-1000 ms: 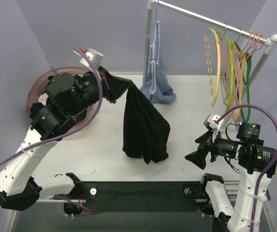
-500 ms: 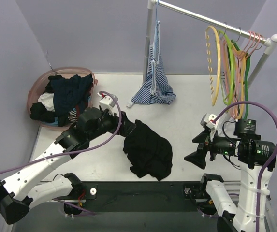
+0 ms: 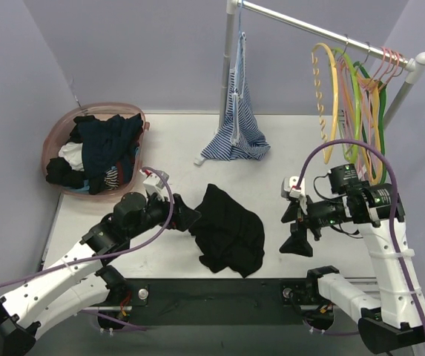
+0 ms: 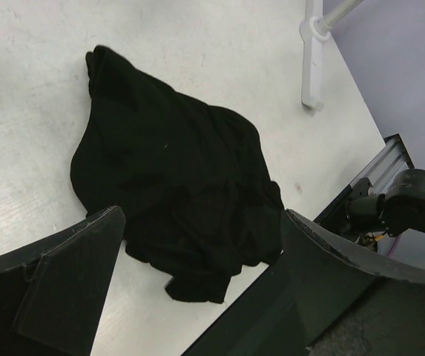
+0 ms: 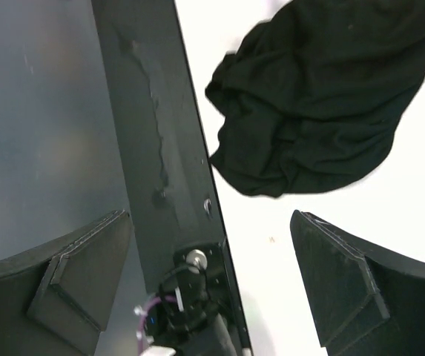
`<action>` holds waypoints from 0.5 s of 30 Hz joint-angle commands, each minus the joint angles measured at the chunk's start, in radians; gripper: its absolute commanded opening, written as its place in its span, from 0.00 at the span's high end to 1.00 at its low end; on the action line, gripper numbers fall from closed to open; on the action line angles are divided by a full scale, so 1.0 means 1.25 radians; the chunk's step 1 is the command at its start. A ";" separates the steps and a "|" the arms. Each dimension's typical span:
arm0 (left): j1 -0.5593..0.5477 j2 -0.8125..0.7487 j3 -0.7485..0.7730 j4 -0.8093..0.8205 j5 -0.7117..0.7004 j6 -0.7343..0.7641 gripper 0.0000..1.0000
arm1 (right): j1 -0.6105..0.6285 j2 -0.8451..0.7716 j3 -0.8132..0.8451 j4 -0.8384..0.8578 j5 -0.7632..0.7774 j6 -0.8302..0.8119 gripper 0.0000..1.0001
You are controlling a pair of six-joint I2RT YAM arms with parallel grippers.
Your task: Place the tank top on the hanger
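The black tank top (image 3: pixel 228 236) lies crumpled on the white table, near the front edge. My left gripper (image 3: pixel 188 220) hovers just left of it, jaws wide open and empty; in the left wrist view the tank top (image 4: pixel 175 193) spreads below the open gripper (image 4: pixel 201 215). My right gripper (image 3: pixel 295 226) stands open to the right of the cloth, apart from it; in its wrist view the tank top (image 5: pixel 323 104) lies beyond the open gripper (image 5: pixel 211 215). The yellow hanger (image 3: pixel 337 96) hangs on the rail at the back right.
A pink basket (image 3: pixel 55 137) of mixed dark clothes sits at the back left. A blue-and-white striped garment (image 3: pixel 236 130) hangs by the rail's post (image 3: pixel 228 67). Green and orange hangers (image 3: pixel 368 104) hang beside the yellow one. The black base strip (image 3: pixel 219 297) runs along the near edge.
The left gripper brought the tank top down from the air onto the table, let go and drew back left. The right gripper turned nearly in place.
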 commanded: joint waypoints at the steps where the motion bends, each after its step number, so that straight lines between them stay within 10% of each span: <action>1: 0.007 -0.073 -0.030 -0.011 -0.013 -0.045 0.03 | 0.085 0.035 0.002 -0.056 0.073 -0.042 0.08; 15: -0.012 0.026 -0.081 -0.066 0.067 -0.076 0.09 | 0.372 0.186 -0.100 0.195 0.312 0.103 0.14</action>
